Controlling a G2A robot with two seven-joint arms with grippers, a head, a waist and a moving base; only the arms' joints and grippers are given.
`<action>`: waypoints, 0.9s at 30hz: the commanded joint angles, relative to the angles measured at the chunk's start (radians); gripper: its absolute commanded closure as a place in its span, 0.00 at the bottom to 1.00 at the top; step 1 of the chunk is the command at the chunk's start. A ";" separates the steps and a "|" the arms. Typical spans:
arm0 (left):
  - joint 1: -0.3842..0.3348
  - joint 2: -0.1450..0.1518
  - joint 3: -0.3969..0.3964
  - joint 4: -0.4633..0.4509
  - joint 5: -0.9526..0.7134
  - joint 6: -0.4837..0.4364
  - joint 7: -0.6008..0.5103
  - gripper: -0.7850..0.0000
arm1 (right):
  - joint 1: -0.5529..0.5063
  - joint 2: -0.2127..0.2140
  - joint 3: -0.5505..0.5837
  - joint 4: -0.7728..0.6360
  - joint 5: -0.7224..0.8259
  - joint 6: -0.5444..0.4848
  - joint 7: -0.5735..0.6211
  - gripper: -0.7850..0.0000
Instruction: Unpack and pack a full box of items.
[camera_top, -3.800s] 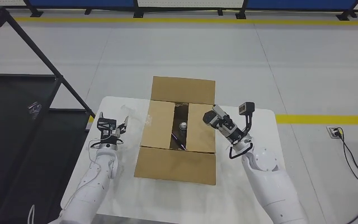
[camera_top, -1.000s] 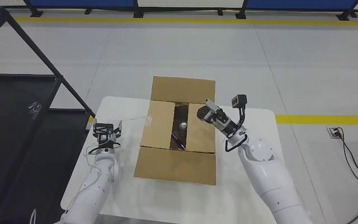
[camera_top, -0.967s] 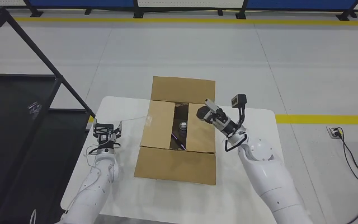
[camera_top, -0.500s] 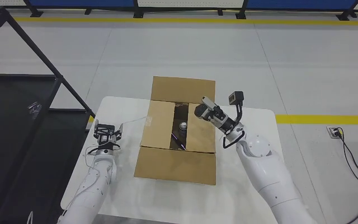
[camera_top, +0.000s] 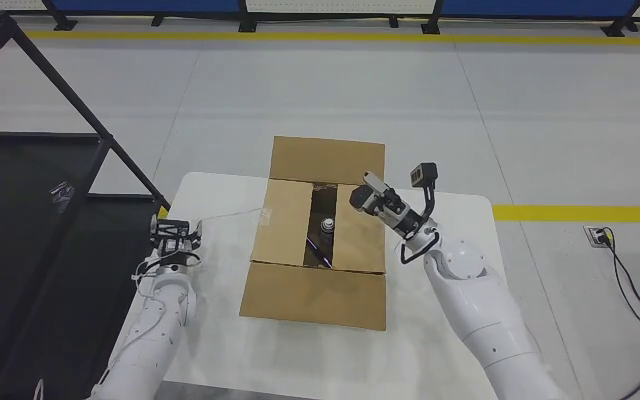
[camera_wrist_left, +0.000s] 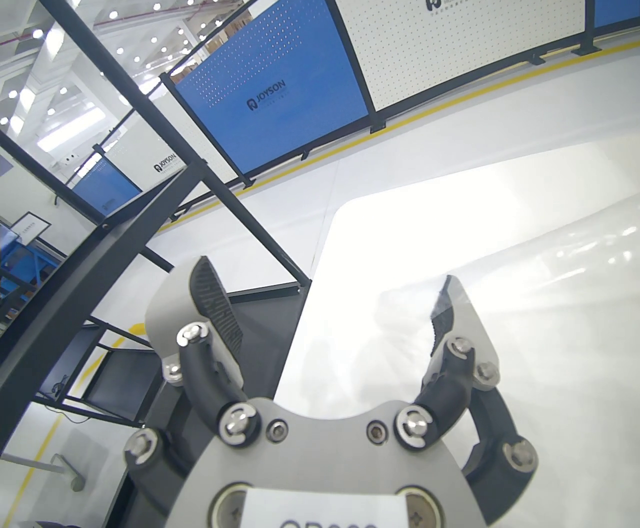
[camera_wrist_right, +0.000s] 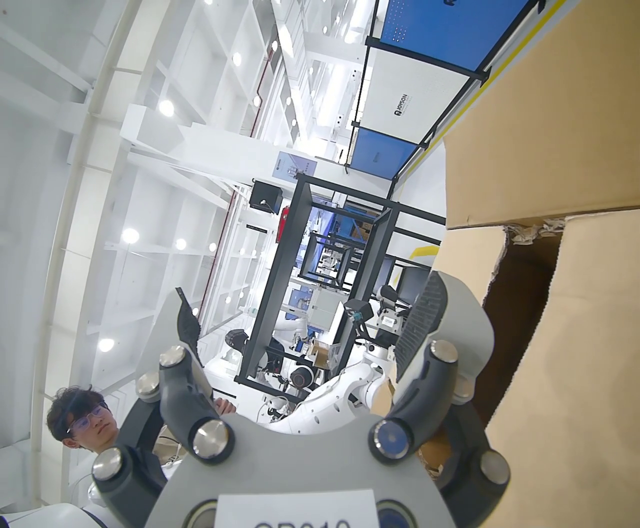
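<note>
A brown cardboard box (camera_top: 315, 295) stands in the middle of the white table (camera_top: 440, 340). Its far flap (camera_top: 327, 160) lies folded back, and the two side flaps leave a gap between them. In that gap I see a white bottle (camera_top: 325, 226) and a dark item (camera_top: 322, 256). My right gripper (camera_top: 362, 195) hovers open just above the right flap (camera_top: 360, 240), with nothing between its fingers; in the right wrist view the gripper (camera_wrist_right: 305, 310) has the box (camera_wrist_right: 575, 350) beside it. My left gripper (camera_top: 175, 232) (camera_wrist_left: 325, 295) is open and holds nothing at the table's left edge.
A black metal rack (camera_top: 60, 190) (camera_wrist_left: 125, 230) stands close against the table's left side. A strip of clear tape stretches above the table between the left gripper and the box. Bare table shows right of the box and in front of it.
The left arm has drawn back leftward to the table's edge. The right gripper has shifted left and forward over the box's right flap. Both stay open.
</note>
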 joint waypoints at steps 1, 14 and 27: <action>-0.001 0.005 -0.006 0.006 0.001 0.013 -0.005 0.00 | 0.001 0.000 0.001 0.002 0.000 0.000 0.001 0.00; 0.007 0.023 -0.029 0.014 0.005 0.071 -0.067 0.00 | 0.022 -0.005 -0.009 0.028 0.012 0.000 0.015 0.00; 0.030 0.024 -0.031 0.018 0.017 0.131 -0.115 0.00 | 0.031 -0.012 -0.021 0.044 0.019 -0.003 0.016 0.00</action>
